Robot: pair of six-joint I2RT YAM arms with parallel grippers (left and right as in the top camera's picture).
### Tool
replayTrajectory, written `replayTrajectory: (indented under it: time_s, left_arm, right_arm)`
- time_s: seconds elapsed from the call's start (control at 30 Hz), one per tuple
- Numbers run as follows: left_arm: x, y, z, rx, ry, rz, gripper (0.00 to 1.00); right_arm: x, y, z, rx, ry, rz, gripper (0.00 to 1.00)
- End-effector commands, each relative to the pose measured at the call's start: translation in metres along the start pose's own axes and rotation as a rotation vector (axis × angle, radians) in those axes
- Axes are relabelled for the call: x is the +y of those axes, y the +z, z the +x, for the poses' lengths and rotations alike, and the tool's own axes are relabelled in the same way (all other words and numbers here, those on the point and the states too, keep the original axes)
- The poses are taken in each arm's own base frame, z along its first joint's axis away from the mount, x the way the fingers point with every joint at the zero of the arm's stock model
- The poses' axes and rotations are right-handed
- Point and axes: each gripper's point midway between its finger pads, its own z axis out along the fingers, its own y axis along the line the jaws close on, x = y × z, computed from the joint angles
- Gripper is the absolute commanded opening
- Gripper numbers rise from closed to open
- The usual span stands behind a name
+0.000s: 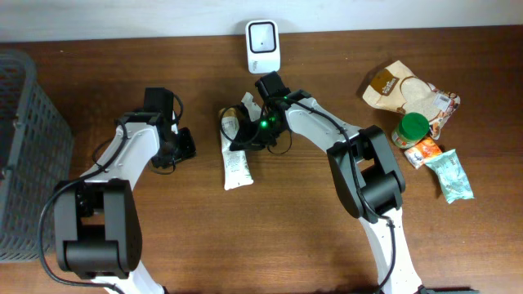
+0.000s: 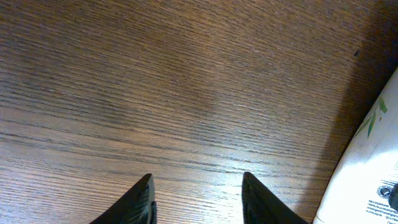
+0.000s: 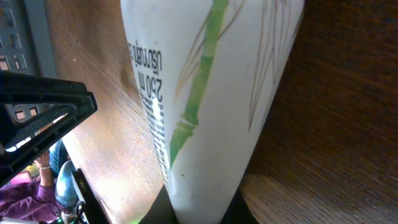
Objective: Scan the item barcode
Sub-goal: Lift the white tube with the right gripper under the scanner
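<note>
White tube (image 1: 235,167) runs top-to-bottom mid-frame; we pinch its middle with right gripper (image 1: 242,132), scanner (image 1: 262,45) above, left gripper (image 1: 186,147) spread.

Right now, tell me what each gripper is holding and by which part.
The right gripper clamps the white tube around its middle. The left gripper is open over the table, holding nothing.
</note>
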Motion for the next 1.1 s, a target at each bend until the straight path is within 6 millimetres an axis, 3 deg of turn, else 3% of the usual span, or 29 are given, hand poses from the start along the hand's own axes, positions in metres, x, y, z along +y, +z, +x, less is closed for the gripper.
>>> replayTrajectory:
  time_s: [0.0,0.07,0.1,0.17,0.2,0.27,0.37,0.4,0.5,0.6,0.7,0.77,0.93,1.0,1.07]
  left_arm:
    - [0.0,0.004,0.002,0.01,0.012,0.003,0.42]
    - [0.004,0.004,0.0,-0.002,0.012,-0.022,0.49]
    - [0.007,0.004,-0.001,-0.009,0.012,-0.037,0.56]
    - [0.007,0.004,-0.001,-0.009,0.012,-0.039,0.91]
    - [0.007,0.004,-0.001,-0.011,0.012,-0.04,0.99]
    - [0.008,0.004,-0.002,-0.013,0.012,-0.045,0.99]
    - [0.008,0.004,-0.002,-0.013,0.012,-0.045,0.99]
    - [0.008,0.004,-0.002,-0.012,0.012,-0.045,0.99]
    - [0.008,0.004,-0.002,-0.012,0.012,-0.045,0.99]
    - [0.008,0.004,-0.002,-0.012,0.013,-0.045,0.99]
    - [0.008,0.004,-0.002,-0.012,0.012,-0.045,0.99]
    - [0.007,0.004,-0.003,-0.016,0.009,-0.043,0.99]
    - [0.007,0.004,-0.002,-0.016,0.009,-0.043,0.99]
    - [0.007,0.004,-0.003,-0.016,0.008,-0.043,0.99]
    - [0.007,0.004,-0.002,-0.016,0.009,-0.043,0.99]
  right_arm:
    - [-0.04,0.027,0.018,0.053,0.051,0.112,0.04]
    - [-0.036,0.026,0.023,0.075,0.07,0.085,0.04]
    - [-0.026,0.02,0.023,0.089,0.07,-0.001,0.04]
    - [-0.002,-0.002,0.017,0.081,-0.01,-0.178,0.04]
    - [0.006,-0.016,0.014,0.068,-0.036,-0.226,0.04]
    - [0.031,-0.069,0.011,0.008,-0.164,-0.28,0.05]
    - [0.052,-0.118,0.013,-0.053,-0.244,-0.273,0.04]
    - [0.062,-0.143,0.014,-0.09,-0.281,-0.278,0.04]
    - [0.08,-0.193,0.017,-0.177,-0.339,-0.267,0.04]
    - [0.104,-0.251,0.03,-0.282,-0.398,-0.25,0.04]
    - [0.122,-0.295,0.045,-0.364,-0.424,-0.254,0.04]
    - [0.13,-0.312,0.055,-0.393,-0.422,-0.261,0.04]
    - [0.135,-0.315,0.062,-0.38,-0.354,-0.268,0.04]
    - [0.128,-0.325,0.05,-0.417,-0.278,-0.114,0.04]
    - [0.14,-0.347,0.042,-0.485,-0.32,0.075,0.04]
